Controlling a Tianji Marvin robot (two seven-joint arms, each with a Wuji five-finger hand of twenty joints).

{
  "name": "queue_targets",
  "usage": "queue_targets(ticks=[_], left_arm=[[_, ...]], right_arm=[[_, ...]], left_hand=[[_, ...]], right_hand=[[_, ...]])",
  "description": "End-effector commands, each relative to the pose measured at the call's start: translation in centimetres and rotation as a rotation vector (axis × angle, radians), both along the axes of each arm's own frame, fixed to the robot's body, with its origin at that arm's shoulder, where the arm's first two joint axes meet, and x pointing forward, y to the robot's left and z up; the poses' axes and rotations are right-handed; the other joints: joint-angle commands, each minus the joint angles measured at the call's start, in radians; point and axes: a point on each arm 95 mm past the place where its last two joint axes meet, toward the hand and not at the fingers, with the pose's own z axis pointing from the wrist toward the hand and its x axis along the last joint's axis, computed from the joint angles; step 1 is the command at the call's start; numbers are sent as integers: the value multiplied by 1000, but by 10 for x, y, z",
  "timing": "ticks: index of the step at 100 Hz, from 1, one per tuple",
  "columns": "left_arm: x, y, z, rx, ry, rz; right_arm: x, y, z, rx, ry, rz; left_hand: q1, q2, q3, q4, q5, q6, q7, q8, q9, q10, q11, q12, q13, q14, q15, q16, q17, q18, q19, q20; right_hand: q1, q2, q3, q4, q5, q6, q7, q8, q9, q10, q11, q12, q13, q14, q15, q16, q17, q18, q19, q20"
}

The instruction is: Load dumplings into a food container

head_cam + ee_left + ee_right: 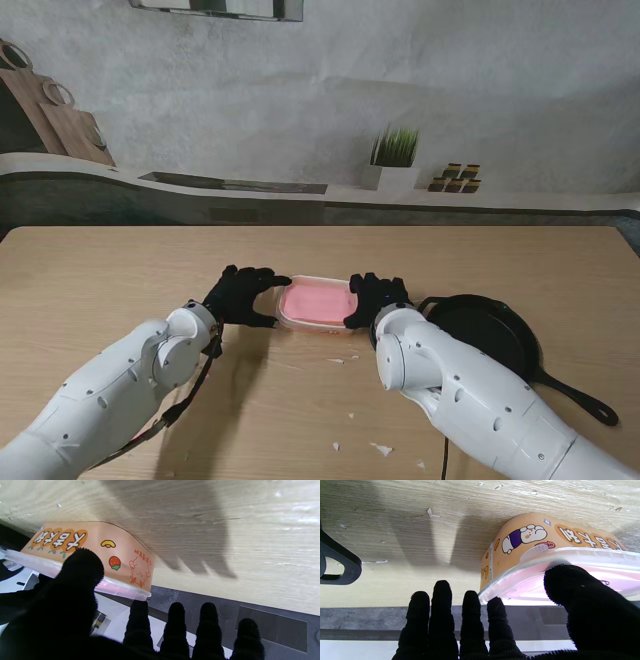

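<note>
An orange printed food container (317, 303) with a pink translucent lid sits mid-table, between my two black-gloved hands. My left hand (243, 295) is against its left end. There the thumb (82, 565) lies on the lid's rim over the container (112, 552), with the fingers straight and spread past the corner. My right hand (375, 298) is at the right end. Its thumb (570, 580) presses on the lid of the container (532, 537), and its straight fingers (470, 620) reach beside the corner. Neither hand wraps the box. No dumplings are visible.
A black frying pan (490, 335) lies just right of my right hand, handle (580, 398) pointing toward the near right. Its small loop grip shows in the right wrist view. White crumbs (380, 449) dot the wooden table near me. A ledge runs behind the table.
</note>
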Motion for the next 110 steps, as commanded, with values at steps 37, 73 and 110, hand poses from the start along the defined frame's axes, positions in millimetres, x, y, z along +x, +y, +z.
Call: queue_targets(ticks=[37, 73, 110], left_arm=[[-3, 6, 6, -123, 17, 8], [-6, 13, 17, -148, -92, -56], [0, 3, 1, -96, -34, 27]], right_arm=[[-15, -10, -36, -35, 104, -15], [-14, -10, -38, -40, 107, -15], [-13, -9, -38, -34, 100, -11]], left_hand=[[1, 207, -343, 85, 200, 187, 39, 20, -17, -2, 34, -17, -32, -13, -27, -18, -33, 2, -1, 32], [43, 77, -245, 119, 166, 142, 88, 48, -9, 0, 63, -12, -5, -9, -20, -7, 12, 26, 17, 43], [23, 95, -205, 83, 87, 76, 31, 18, -27, -11, 5, -39, -41, -18, -56, -25, -18, 4, 13, 57]], right_hand=[[118, -94, 47, -10, 29, -17, 50, 18, -18, -23, -7, 0, -13, -13, 5, 5, -12, -20, 31, -12], [117, -91, 50, -10, 28, -20, 50, 19, -18, -23, -5, 1, -14, -15, 5, 5, -11, -20, 33, -14], [117, -92, 49, -10, 23, -27, 51, 20, -18, -24, -5, 1, -12, -15, 6, 6, -10, -20, 35, -15]])
